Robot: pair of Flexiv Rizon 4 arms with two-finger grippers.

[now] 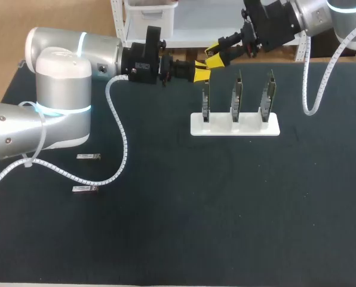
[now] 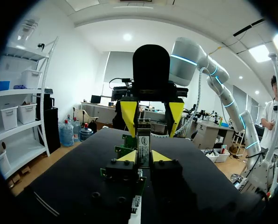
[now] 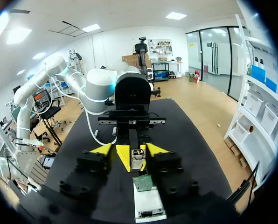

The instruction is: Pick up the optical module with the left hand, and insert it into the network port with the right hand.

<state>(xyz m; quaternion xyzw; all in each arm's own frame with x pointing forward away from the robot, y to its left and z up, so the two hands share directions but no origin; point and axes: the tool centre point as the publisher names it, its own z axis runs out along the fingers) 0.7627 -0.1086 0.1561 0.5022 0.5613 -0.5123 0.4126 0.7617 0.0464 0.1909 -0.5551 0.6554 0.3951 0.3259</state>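
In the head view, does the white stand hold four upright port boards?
No, the white stand holds only three upright port boards, standing side by side.

Left arm (image 1: 61, 101) and right arm (image 1: 339, 18): silver-white shells, glowing cyan joint rings, white coiled cables (image 1: 119, 128), black wrists, yellow fingertips (image 1: 200, 73)

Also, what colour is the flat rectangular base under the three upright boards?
The flat rectangular base is plain white. It shows best in the head view.
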